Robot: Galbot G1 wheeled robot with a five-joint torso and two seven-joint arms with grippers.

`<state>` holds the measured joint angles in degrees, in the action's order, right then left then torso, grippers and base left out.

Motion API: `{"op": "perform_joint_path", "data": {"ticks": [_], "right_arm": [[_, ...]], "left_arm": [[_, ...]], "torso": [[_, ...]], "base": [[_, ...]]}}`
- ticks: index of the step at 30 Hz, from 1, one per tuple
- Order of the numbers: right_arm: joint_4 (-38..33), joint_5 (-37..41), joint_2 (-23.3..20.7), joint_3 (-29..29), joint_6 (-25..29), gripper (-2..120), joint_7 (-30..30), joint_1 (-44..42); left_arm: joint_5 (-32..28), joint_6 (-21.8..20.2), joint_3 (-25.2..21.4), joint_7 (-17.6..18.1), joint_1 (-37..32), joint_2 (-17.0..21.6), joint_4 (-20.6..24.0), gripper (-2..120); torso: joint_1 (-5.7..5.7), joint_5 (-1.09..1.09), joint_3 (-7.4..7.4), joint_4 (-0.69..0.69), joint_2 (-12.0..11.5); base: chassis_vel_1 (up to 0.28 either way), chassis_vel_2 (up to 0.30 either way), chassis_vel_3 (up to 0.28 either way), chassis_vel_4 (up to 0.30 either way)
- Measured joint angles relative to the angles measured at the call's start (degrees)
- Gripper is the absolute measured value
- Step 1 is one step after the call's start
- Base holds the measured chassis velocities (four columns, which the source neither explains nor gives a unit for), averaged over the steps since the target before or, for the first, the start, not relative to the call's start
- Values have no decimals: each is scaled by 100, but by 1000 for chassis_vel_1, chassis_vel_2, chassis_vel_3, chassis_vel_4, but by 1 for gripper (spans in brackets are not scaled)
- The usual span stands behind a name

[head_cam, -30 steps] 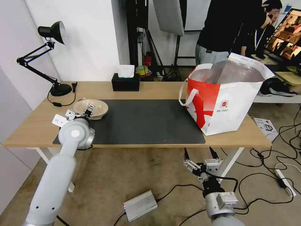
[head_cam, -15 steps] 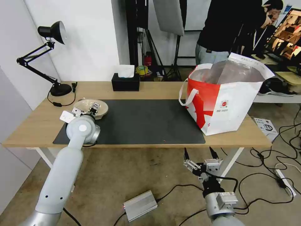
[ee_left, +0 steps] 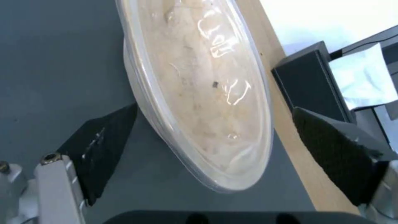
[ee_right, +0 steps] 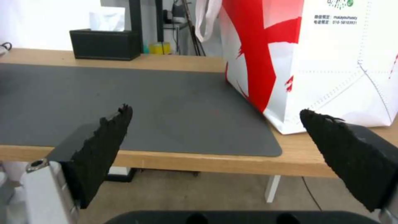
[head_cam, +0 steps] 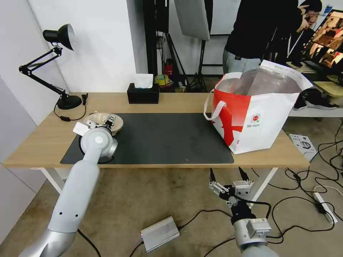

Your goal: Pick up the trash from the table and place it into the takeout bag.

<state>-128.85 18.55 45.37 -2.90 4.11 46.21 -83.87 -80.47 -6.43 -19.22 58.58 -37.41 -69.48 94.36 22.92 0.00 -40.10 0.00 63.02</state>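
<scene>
The trash in view is a shallow beige bowl (head_cam: 97, 117) under a clear film, lying at the left end of the dark mat (head_cam: 168, 139) on the table (head_cam: 178, 101). My left gripper (head_cam: 109, 122) is open at the bowl's right side. In the left wrist view the bowl (ee_left: 199, 90) lies between the two pads of the left gripper (ee_left: 213, 110); one pad is close to the rim, the other stands apart from it. The takeout bag (head_cam: 257, 117) stands open at the table's right end. My right gripper (head_cam: 226, 172) is held open in front of the table's front edge, facing the bag (ee_right: 323, 56).
A black tissue box (head_cam: 143, 93) sits at the back of the table and a desk lamp (head_cam: 60, 64) at the back left. On the floor lie a silver box (head_cam: 159, 233) and cables (head_cam: 303, 214). A person (head_cam: 257, 35) stands behind the bag.
My left arm has swung right and forward, bringing its gripper from the bowl's middle to its right side. The right arm and the bag have not moved.
</scene>
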Motion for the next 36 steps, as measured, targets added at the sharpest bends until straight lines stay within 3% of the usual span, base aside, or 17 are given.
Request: {"op": "perform_joint_path", "data": {"ticks": [32,36], "right_arm": [[0,0,-1,0,0,100,0,0],[0,0,0,0,0,100,0,0]], "left_arm": [[301,14,-97,-187,317,-279,-707,99],[306,26,-82,-204,359,-282,-761,89]], "torso": [[0,0,0,0,0],[0,0,0,0,0]], "base": [[0,0,0,0],[0,0,0,0]]}}
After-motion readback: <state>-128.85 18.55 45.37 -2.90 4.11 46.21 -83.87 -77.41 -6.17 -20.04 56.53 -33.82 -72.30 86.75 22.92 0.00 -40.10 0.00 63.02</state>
